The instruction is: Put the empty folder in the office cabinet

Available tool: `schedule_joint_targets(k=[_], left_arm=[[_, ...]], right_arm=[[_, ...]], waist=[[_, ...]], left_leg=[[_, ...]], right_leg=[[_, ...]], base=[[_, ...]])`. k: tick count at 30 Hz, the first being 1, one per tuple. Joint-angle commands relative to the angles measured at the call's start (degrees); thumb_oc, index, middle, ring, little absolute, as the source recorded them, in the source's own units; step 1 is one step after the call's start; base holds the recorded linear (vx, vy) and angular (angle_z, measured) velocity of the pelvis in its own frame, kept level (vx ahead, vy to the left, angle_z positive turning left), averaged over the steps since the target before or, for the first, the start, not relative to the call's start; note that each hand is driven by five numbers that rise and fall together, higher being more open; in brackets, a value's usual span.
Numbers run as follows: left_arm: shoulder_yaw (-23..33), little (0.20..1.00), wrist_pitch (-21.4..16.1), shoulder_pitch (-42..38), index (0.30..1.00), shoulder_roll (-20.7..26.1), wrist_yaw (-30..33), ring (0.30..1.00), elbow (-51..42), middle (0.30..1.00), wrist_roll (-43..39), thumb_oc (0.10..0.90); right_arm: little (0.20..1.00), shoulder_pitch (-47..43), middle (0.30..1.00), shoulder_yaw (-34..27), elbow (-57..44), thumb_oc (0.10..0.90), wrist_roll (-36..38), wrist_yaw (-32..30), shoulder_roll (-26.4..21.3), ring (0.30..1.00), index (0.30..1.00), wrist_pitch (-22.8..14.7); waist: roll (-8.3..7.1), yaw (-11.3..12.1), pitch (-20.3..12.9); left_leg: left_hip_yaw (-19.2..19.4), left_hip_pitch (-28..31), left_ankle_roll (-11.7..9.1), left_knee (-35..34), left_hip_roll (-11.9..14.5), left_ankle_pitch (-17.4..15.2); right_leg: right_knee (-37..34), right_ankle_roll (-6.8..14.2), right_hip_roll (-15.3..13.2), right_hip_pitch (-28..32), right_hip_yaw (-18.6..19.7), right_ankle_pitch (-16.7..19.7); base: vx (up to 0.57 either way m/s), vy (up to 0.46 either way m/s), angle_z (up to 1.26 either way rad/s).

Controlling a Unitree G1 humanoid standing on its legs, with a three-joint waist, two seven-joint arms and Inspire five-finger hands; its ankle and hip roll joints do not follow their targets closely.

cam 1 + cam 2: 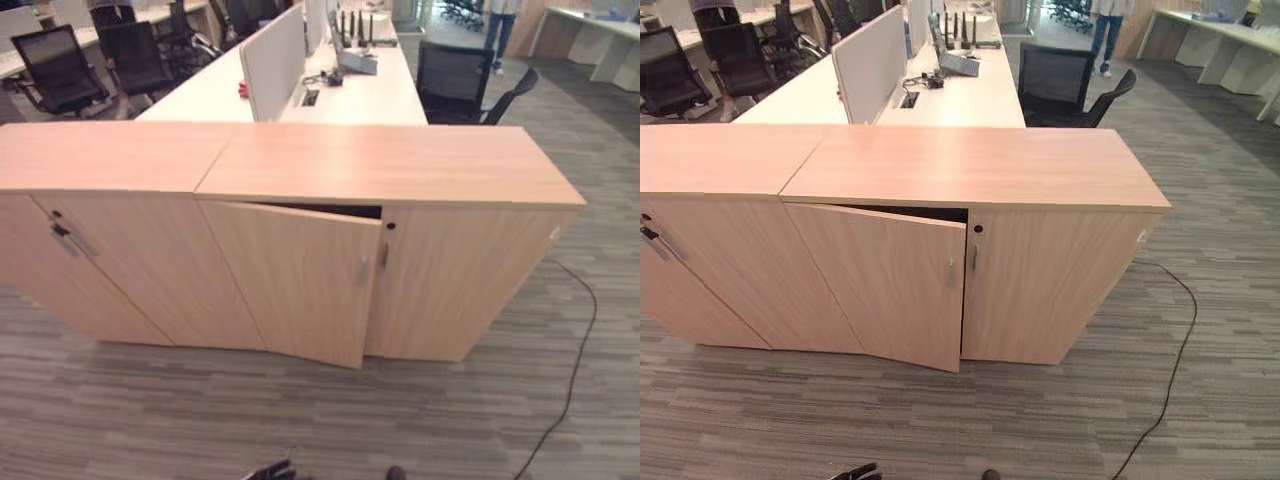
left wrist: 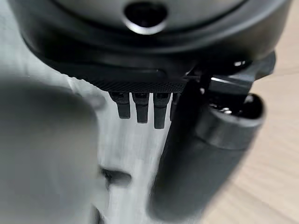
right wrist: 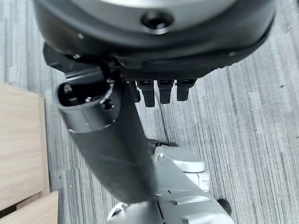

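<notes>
Across the middle of the frame, the office cabinet (image 1: 390,165) is standing on the striped carpet with its left door (image 1: 300,280) hanging partly ajar, the free edge swung outward beside the closed right door (image 1: 460,280), and a dark slit of interior is showing along the top of the gap. Low at the bottom edge of the left eye view, a dark bit of a hand (image 1: 272,470) is poking into sight. At the left wrist, the left hand (image 2: 187,154) is hanging with its fingers (image 2: 140,107) pointing straight down and relaxed, gripping nothing; at the right wrist, the right hand (image 3: 112,149) is doing the same above the carpet, its fingers (image 3: 161,95) loose and empty. I am not spotting any folder, neither on the cabinet top, nor on the floor, nor in either hand, so I cannot say where it is lying. Behind, desks and black office chairs (image 1: 55,65) are filling the upper part of the frame, and a person (image 1: 500,25) is standing at the upper right. My guess is that the door-opening step is underway; the next move is likely calling for swinging that door wider.
</notes>
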Motion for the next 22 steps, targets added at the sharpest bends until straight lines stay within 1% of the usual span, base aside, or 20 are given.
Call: schedule_joint_targets(k=[1, 3, 4, 5, 6, 7, 9, 11, 12, 13, 15, 16, 18, 19, 22], left_arm=[[-0.59, 0.900, -0.99, 1.63, 0.900, -1.09, 0.68, 0.900, -2.58, 0.900, 2.55, 0.800], [0.35, 0.900, -1.45, 2.94, 0.900, -0.81, 1.13, 0.900, -4.23, 0.900, 1.40, 0.800], [0.55, 0.900, -1.84, 3.61, 0.900, -0.76, 1.36, 0.900, -5.74, 0.900, 0.56, 0.800], [0.69, 0.900, -2.17, 4.29, 0.900, -0.97, 1.70, 0.900, -7.42, 0.900, -0.65, 0.800], [0.67, 0.900, -2.28, 4.69, 0.900, -0.99, 1.97, 0.900, -8.99, 0.900, -1.23, 0.800], [0.81, 0.900, -2.40, 5.14, 0.900, -1.00, 2.26, 0.900, -10.12, 0.900, -1.52, 0.800], [0.86, 0.900, -2.58, 6.42, 0.900, -0.82, 2.32, 0.900, -12.36, 0.900, -1.74, 0.800], [0.35, 0.900, -3.20, 7.97, 0.900, -0.30, 2.33, 0.900, -15.43, 0.900, -1.81, 0.800], [-0.45, 0.900, -3.86, 8.39, 0.900, 0.23, 2.51, 0.900, -17.37, 0.900, -0.79, 0.800], [-1.04, 0.900, -4.11, 8.89, 0.900, 0.31, 2.68, 0.900, -18.74, 0.900, 0.31, 0.800], [-0.80, 0.900, -4.17, 9.23, 0.900, 0.82, 3.34, 0.900, -18.76, 0.900, 1.79, 0.800], [0.54, 0.900, -3.54, 8.16, 0.900, -0.59, 4.23, 0.900, -12.79, 0.900, 0.69, 0.800], [0.65, 0.900, -3.45, 7.14, 0.900, -1.14, 4.38, 0.900, -11.03, 0.900, 0.03, 0.800], [0.57, 0.900, -3.64, 6.65, 0.900, -1.15, 4.51, 0.900, -11.05, 0.900, -0.15, 0.800], [-1.03, 0.900, -4.52, 5.29, 0.900, -0.43, 4.81, 0.900, -12.93, 0.900, 1.56, 0.800]], right_arm=[[0.900, -3.76, 0.900, -0.48, 4.85, 0.800, -0.19, -0.35, -1.97, 0.900, 0.900, -0.53], [0.900, -4.65, 0.900, -1.73, 5.74, 0.800, 1.12, -0.77, -3.63, 0.900, 0.900, -0.66], [0.900, -5.21, 0.900, -2.29, 6.07, 0.800, 1.61, -1.05, -4.33, 0.900, 0.900, -0.74], [0.900, -5.66, 0.900, -2.76, 6.41, 0.800, 2.10, -1.41, -4.89, 0.900, 0.900, -0.80], [0.900, -6.15, 0.900, -2.92, 6.91, 0.800, 2.32, -1.68, -5.26, 0.900, 0.900, -0.85], [0.900, -6.36, 0.900, -3.08, 7.22, 0.800, 2.13, -1.88, -5.45, 0.900, 0.900, -0.81], [0.900, -6.64, 0.900, -3.60, 7.54, 0.800, 1.57, -1.88, -6.44, 0.900, 0.900, -0.43], [0.900, -7.18, 0.900, -4.05, 7.54, 0.800, 1.26, -2.21, -7.32, 0.900, 0.900, -0.25], [0.900, -7.57, 0.900, -4.25, 7.27, 0.800, 1.29, -2.78, -7.90, 0.900, 0.900, -0.40], [0.900, -8.04, 0.900, -4.16, 7.24, 0.800, 1.33, -2.93, -7.90, 0.900, 0.900, -0.30], [0.900, -8.40, 0.900, -4.61, 7.42, 0.800, 1.30, -3.20, -8.40, 0.900, 0.900, -0.48], [0.900, -8.57, 0.900, -5.28, 7.27, 0.800, 1.77, -3.64, -8.76, 0.900, 0.900, -0.34], [0.900, -8.44, 0.900, -5.01, 7.48, 0.800, 1.30, -3.36, -8.46, 0.900, 0.900, 0.05], [0.900, -8.17, 0.900, -5.08, 7.43, 0.800, 1.02, -2.61, -9.46, 0.900, 0.900, 0.22], [0.900, -8.49, 0.900, -4.75, 7.49, 0.800, -0.08, -2.84, -10.38, 0.900, 0.900, 0.14]], waist=[[-1.09, 0.37, 1.73], [-1.03, 1.10, 2.50], [-0.82, 1.68, 3.01], [-0.70, 2.54, 3.96], [-0.68, 3.15, 4.52], [-0.79, 3.70, 4.75], [-0.70, 4.68, 5.00], [-0.44, 5.77, 5.75], [-0.18, 6.19, 6.48], [0.09, 6.53, 6.57], [0.76, 7.00, 5.96], [1.54, 5.85, 2.90], [1.67, 5.42, 2.37], [1.65, 5.12, 2.19], [1.36, 4.39, 1.76]], left_leg=[[-2.52, -2.23, -4.70, 5.23, 4.51, -0.80], [-3.58, -3.27, -4.82, 9.11, 4.95, -0.97], [-4.63, -4.00, -4.99, 11.10, 4.97, -0.08], [-6.77, -5.46, -4.82, 12.64, 4.16, 0.70], [-9.00, -7.22, -4.45, 12.87, 2.76, 0.48], [-10.50, -8.50, -4.12, 12.36, 1.41, -0.08], [-12.84, -11.41, -3.65, 11.00, -0.81, 0.57], [-15.05, -14.98, -3.54, 10.75, -3.11, 2.59], [-15.53, -17.20, -3.62, 10.71, -3.70, 4.47], [-15.53, -16.89, -3.61, 9.91, -3.65, 4.93], [-15.13, -13.37, -3.15, 4.90, -2.69, 5.48], [-14.61, -8.30, -2.75, -1.56, -2.76, 6.08], [-14.28, -7.47, -2.58, -1.67, -2.99, 5.57], [-14.05, -6.87, -2.50, -1.67, -3.04, 5.21], [-13.53, -5.94, -2.21, -1.67, -3.12, 4.32]], right_leg=[[0.99, 4.57, -0.20, 3.55, 1.82, -8.23], [1.28, 3.56, 0.36, 4.55, 1.38, -9.01], [1.34, 3.20, 0.67, 5.08, 1.17, -9.43], [1.37, 2.89, 0.78, 5.27, 1.37, -9.69], [1.32, 2.82, 0.75, 5.47, 1.19, -10.01], [1.17, 2.98, 0.51, 5.67, 1.18, -10.17], [1.04, 3.34, 0.12, 6.11, 1.41, -10.25], [1.15, 3.18, 0.07, 6.70, 2.22, -10.41], [1.09, 3.05, 0.18, 7.08, 2.69, -10.60], [1.33, 2.87, 0.36, 7.03, 3.17, -10.71], [1.18, 2.93, 1.00, 7.33, 3.48, -10.66], [0.40, 3.70, 1.00, 6.89, 3.86, -10.42], [0.40, 3.99, 0.69, 7.35, 4.24, -10.50], [0.40, 4.14, 0.49, 7.78, 4.50, -10.55], [0.40, 4.56, -0.07, 8.20, 5.21, -10.49]], base=[[0.03, -0.156, -0.06], [0.02, -0.133, 0.03], [-0.01, -0.097, 0.13], [-0.02, -0.067, 0.06], [-0.02, -0.051, 0.04], [0.00, 0.000, 0.00], [0.07, 0.016, 0.04], [0.05, 0.042, -0.07], [0.01, 0.046, -0.21], [0.02, 0.050, -0.60], [0.10, 0.099, -0.95], [0.17, 0.160, -0.35], [0.11, 0.107, 0.13], [0.05, 0.049, -0.02], [0.04, 0.050, -0.26]])
